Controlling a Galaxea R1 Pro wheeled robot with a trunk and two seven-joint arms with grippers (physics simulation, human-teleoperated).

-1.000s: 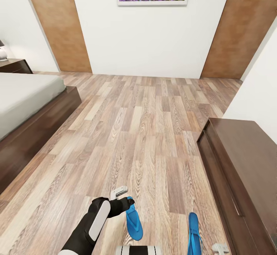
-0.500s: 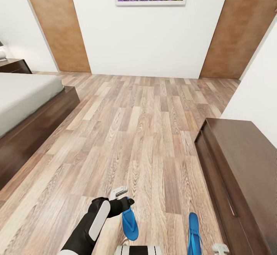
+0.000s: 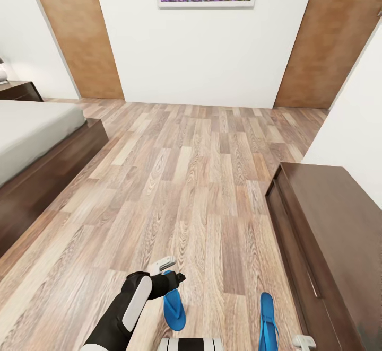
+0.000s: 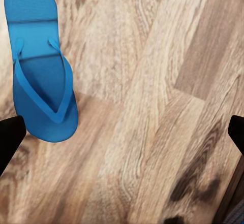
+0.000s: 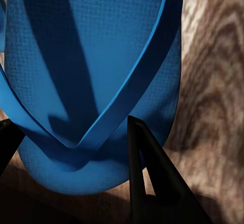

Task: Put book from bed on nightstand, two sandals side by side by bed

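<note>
1. The bedroom's wood-plank floor (image 3: 196,192) fills the middle of the frame.
2. The bed (image 3: 37,149) lies at the left edge, a dark dresser (image 3: 334,234) at lower right.
3. The nightstand (image 3: 20,91) sits upper left.
4. One sandal (image 3: 174,308) lies on the floor at bottom centre just beside the left hand (image 3: 168,269), whose fingers are spread wide and empty in its wrist view.
5. The other sandal (image 3: 268,322) is gripped by the right hand (image 5: 71,153), fingers closed on its toe.
</note>
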